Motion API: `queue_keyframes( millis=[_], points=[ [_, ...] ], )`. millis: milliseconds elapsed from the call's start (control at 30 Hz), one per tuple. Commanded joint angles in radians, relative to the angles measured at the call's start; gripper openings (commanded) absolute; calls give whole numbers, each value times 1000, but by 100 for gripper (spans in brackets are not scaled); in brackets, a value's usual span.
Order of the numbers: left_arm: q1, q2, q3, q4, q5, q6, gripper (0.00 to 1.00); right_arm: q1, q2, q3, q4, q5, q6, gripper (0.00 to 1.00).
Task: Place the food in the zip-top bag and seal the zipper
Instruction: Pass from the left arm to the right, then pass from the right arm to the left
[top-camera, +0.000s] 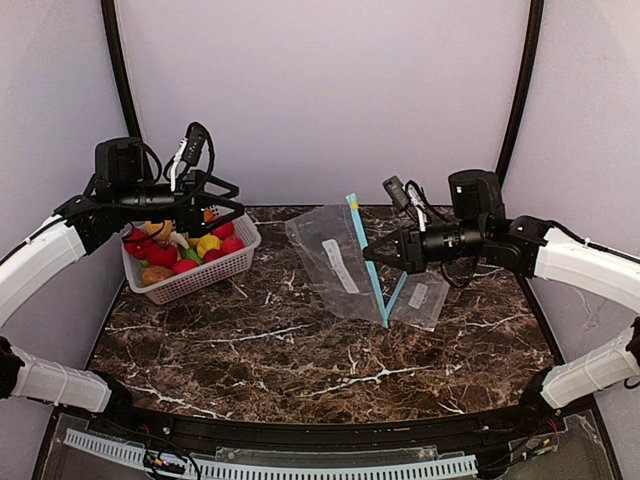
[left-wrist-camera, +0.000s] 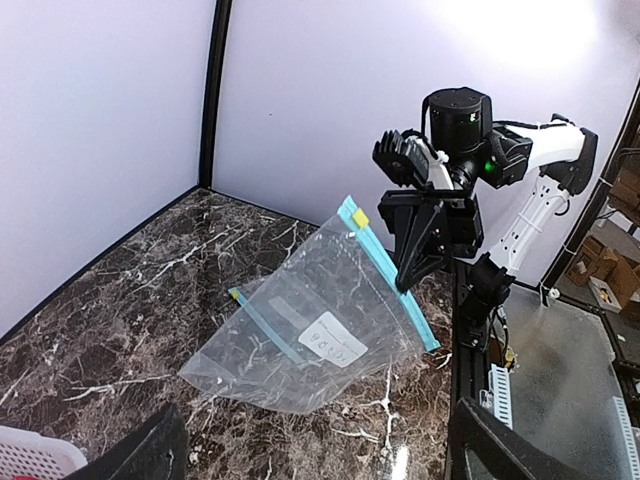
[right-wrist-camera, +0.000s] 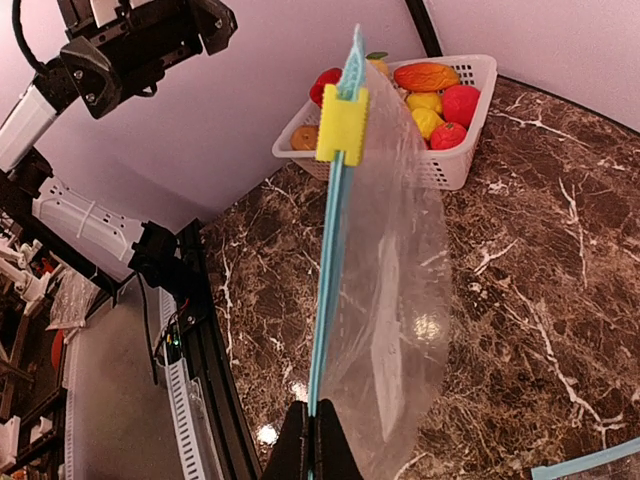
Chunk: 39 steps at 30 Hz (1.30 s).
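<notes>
A dark brown marble-patterned table (top-camera: 320, 370) fills the space, with pale lilac walls behind.

The right gripper (right-wrist-camera: 311, 442) has its fingers pressed together on the blue zipper strip (right-wrist-camera: 328, 270) of a clear zip-top bag (right-wrist-camera: 400, 260). It pinches the strip partway along. The strip runs up and away from the fingers to a yellow slider (right-wrist-camera: 342, 125) near its top end. In the top view the strip's other end reaches down to the table. The bag's film spreads out from the strip, and its lower edge rests on the marble. A white label (left-wrist-camera: 333, 342) shows on the film. A second blue strip (right-wrist-camera: 590, 462) lies on the table just beside the bag.

The left gripper (top-camera: 232, 197) has its fingers spread wide, and nothing is between them. It hangs over the far side of a white lattice basket (top-camera: 200, 285) at the table's far left, well apart from the bag.

The food (top-camera: 190, 250) all sits inside this basket. It is a heap of red, yellow, orange, green and brown toy pieces.
</notes>
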Motion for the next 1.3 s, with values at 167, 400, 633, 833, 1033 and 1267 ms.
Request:
queue_keyframes(
  millis=[167,400,633,833,1033,1267],
  points=[
    [-74,87,-23,19,94,25,99,98,124,156,-259,-50,-132,0],
    [-172,147,-18,-15,132,68,99,152,195,238,-326,-174,-171,0],
    [-218,214,-5,-30,172,57,98,168,230,257,-326,-258,-180,0],
    [-244,249,8,-43,237,57,62,170,248,262,-327,-275,-189,0],
    [-250,256,12,-51,248,64,31,169,259,270,-347,-265,-204,0],
    [-251,263,14,-50,266,61,2,169,263,274,-360,-247,-212,0]
  ],
)
